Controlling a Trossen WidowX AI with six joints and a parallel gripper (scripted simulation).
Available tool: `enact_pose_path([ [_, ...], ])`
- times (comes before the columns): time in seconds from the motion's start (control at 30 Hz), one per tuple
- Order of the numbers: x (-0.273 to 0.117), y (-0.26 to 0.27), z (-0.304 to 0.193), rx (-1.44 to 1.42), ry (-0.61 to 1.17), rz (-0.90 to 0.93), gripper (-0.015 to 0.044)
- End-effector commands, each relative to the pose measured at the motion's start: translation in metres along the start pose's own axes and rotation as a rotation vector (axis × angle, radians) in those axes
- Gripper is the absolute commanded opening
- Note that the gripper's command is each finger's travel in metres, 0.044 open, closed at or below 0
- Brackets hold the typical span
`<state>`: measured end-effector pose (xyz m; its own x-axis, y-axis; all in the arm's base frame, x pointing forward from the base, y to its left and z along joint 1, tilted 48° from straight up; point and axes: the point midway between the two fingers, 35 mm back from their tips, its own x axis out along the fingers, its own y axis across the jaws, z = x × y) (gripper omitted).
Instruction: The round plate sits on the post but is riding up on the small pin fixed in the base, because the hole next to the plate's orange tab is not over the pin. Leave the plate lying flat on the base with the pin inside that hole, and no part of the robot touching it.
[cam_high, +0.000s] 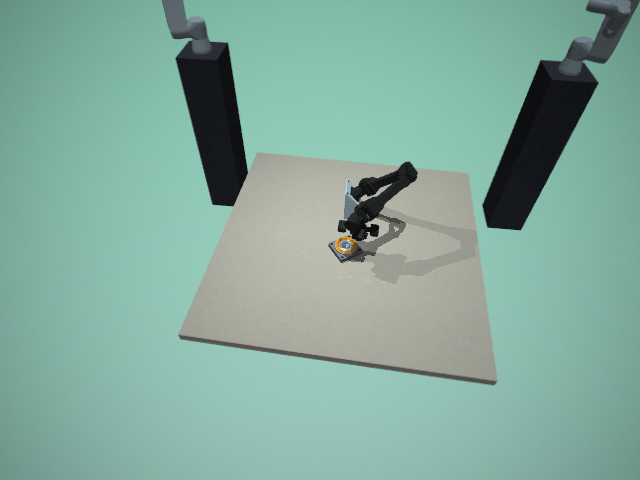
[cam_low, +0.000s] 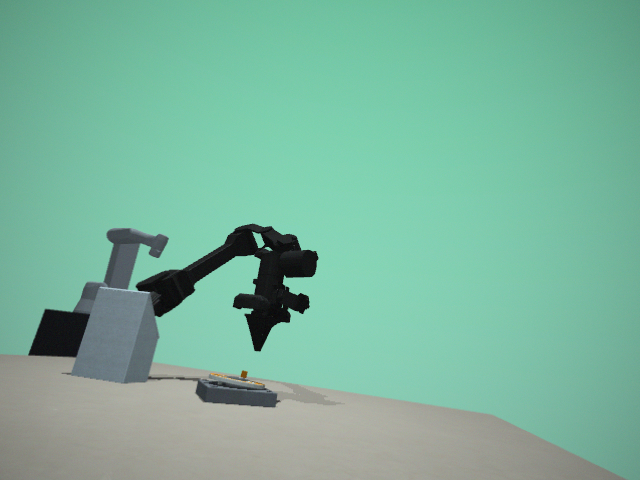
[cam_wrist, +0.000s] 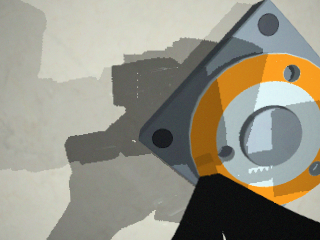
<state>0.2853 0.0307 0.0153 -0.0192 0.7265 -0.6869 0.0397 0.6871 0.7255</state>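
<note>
Overhead, gripper (cam_high: 360, 240) seems to overlap the round plate (cam_high: 344, 244), side view shows its closed, empty fingertips (cam_low: 257, 345) hanging well above the tilted plate on the base (cam_low: 236, 394), orange tab (cam_low: 244, 373) upright.

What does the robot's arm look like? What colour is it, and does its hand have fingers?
The arm is all black, made of blocky, straight links joined by chunky round joints. It grows from a pale grey block. Its gripper has two flat black fingers that taper into a pointed wedge. No cables, stickers or writing show.
</note>
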Motion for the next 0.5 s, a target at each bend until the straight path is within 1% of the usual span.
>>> enact_pose_path([
  [0.0, 0.004, -0.001, 0.001, -0.010, 0.002, 0.014, 0.0000],
  [0.27, 0.045, 0.000, 0.001, -0.010, 0.002, 0.015, 0.0000],
  [0.47, 0.049, 0.000, 0.000, -0.010, 0.002, 0.016, 0.0000],
])
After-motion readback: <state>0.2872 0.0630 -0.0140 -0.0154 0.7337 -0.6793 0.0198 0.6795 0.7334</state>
